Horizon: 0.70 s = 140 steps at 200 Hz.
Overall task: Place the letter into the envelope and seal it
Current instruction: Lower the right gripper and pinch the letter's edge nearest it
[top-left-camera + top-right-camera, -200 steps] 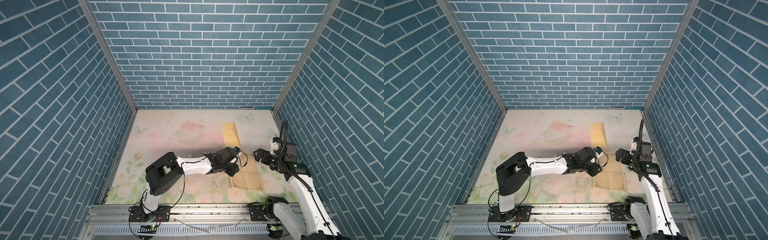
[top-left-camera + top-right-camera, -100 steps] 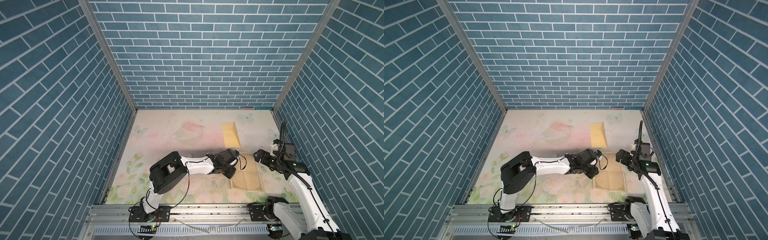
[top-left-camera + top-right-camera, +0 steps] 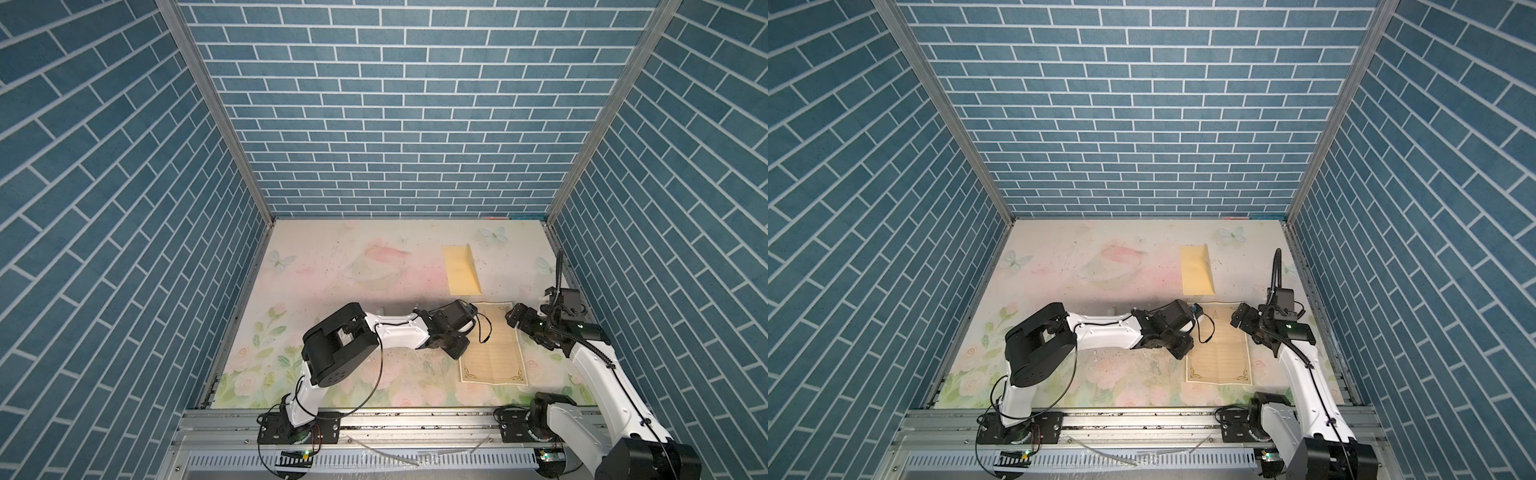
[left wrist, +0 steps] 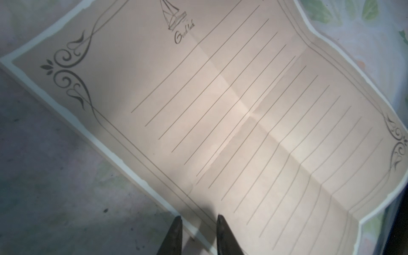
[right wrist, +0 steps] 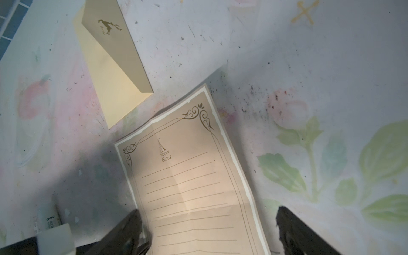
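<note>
The tan letter [image 3: 492, 349] [image 3: 1221, 353] with its scrollwork border lies flat and unfolded at the front right of the table, creases showing. The yellow envelope [image 3: 461, 270] [image 3: 1196, 270] lies just beyond it, flap raised. My left gripper [image 3: 455, 352] [image 4: 198, 218] is down at the letter's left edge. Its tips stand a narrow gap apart, one on the paper [image 4: 242, 110] and one on the table beside it. My right gripper [image 3: 513, 318] [image 5: 208, 227] hovers wide open over the letter's [image 5: 194, 187] far end, a finger off each long side. The envelope [image 5: 114, 66] bears a gold deer mark.
A white glue stick [image 5: 48, 220] [image 3: 380, 311] lies on the floral table mat [image 3: 332, 270] behind the left forearm. Blue brick walls [image 3: 395, 124] close in three sides. A metal rail [image 3: 415, 419] runs along the front edge.
The left gripper's jaws have narrowed at the letter's edge, and the left arm's elbow has shifted slightly right. The right gripper has come lower, and both papers have stayed put.
</note>
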{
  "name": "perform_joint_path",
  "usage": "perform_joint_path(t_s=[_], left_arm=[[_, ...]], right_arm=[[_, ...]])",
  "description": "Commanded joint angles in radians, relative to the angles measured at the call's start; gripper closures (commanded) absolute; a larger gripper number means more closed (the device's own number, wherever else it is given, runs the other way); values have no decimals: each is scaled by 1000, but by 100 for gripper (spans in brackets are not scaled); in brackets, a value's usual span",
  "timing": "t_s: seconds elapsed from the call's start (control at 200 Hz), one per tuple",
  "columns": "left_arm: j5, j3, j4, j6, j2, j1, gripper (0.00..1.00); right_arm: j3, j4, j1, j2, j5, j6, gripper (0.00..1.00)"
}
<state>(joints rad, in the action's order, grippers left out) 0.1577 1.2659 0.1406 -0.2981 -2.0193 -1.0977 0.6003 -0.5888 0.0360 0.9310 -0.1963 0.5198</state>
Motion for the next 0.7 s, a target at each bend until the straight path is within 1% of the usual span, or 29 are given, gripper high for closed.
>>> perform_joint_path(t_s=[0.0, 0.145, 0.46, 0.695], left_arm=[[-18, 10, 24, 23, -29, -1, 72], [-20, 9, 29, 24, -41, 2, 72], [-21, 0, 15, 24, -43, 7, 74], [-23, -8, 4, 24, -44, 11, 76]], right_arm=[[-33, 29, 6, 9, 52, 39, 5], [-56, 60, 17, 48, 48, 39, 7], [-84, 152, 41, 165, -17, 10, 10], [-89, 227, 67, 243, -122, -18, 11]])
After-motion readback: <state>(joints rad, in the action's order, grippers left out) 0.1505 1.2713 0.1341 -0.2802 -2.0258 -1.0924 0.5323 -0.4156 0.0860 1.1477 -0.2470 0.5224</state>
